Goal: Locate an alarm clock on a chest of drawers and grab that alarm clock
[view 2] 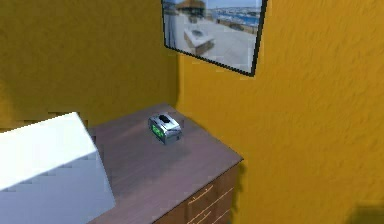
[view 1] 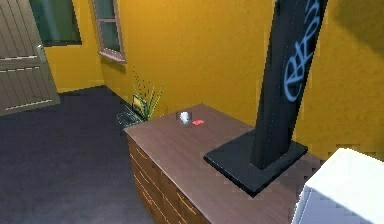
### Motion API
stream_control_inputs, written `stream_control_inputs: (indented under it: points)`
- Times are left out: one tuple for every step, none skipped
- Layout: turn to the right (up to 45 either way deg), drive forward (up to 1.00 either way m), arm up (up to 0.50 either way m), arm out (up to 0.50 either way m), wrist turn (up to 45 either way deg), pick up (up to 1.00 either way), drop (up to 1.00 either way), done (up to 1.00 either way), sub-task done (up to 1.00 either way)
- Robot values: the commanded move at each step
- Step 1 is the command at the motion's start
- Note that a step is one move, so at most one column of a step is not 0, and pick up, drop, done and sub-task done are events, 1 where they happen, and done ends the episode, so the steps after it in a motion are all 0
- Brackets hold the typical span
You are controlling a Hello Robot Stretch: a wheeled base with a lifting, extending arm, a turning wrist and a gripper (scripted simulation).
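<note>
A brown wooden chest of drawers [view 1: 170,165] runs along the yellow wall at the forward view's lower right; its top and drawer fronts [view 2: 205,200] show again in the arm side view. On that top in the arm side view stands a small silver and green alarm clock [view 2: 166,126], near the far corner by the wall. In the forward view a small grey object [view 1: 185,118] and a flat red item [view 1: 199,123] lie at the far end of the chest.
A tall dark sculpture on a black base [view 1: 262,150] stands on the chest, beside a white box [view 1: 345,190] that also shows in the arm side view [view 2: 50,165]. A potted plant [view 1: 143,100] sits by the wall. A framed picture [view 2: 215,30] hangs above. Door [view 1: 25,60] and windows at far left.
</note>
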Motion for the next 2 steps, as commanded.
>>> stream_control_inputs:
  points:
    - [0.0,0.00,0.50,0.00,0.0,0.00,0.00,0.00,0.00]
    - [0.0,0.00,0.34,0.00,0.0,0.00,0.00,0.00,0.00]
